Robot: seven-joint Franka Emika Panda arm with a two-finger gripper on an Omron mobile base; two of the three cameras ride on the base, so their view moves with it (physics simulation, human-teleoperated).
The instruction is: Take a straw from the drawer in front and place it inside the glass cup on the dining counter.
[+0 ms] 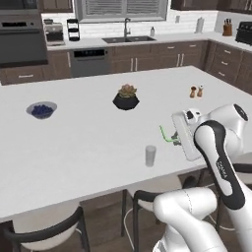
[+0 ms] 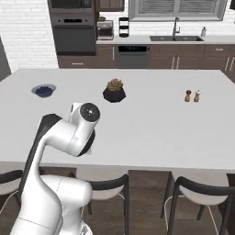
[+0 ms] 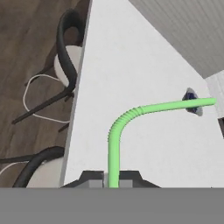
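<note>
1. The fetching part looks done: the straw [image 3: 114, 144] is out of the drawer and clamped between the tips of the gripper [image 3: 111, 176], its lower stretch rising from between them and its upper part bending off sideways.
2. In the left base view the gripper [image 1: 174, 138] hangs over the white desk [image 1: 88, 142], with the green straw [image 1: 166, 134] sticking out toward the middle of the top.
3. The cup [image 1: 150, 155] stands upright near the front edge of the desk, near the gripper but clearly apart from it, and looks empty.
4. What is left, as I judge it: bring the straw over the cup's mouth, stand it more upright, lower it in, then let go.
5. The bowl [image 1: 41, 110], plant [image 1: 126, 97] and shakers [image 1: 196, 91] sit well away from that path.
</note>
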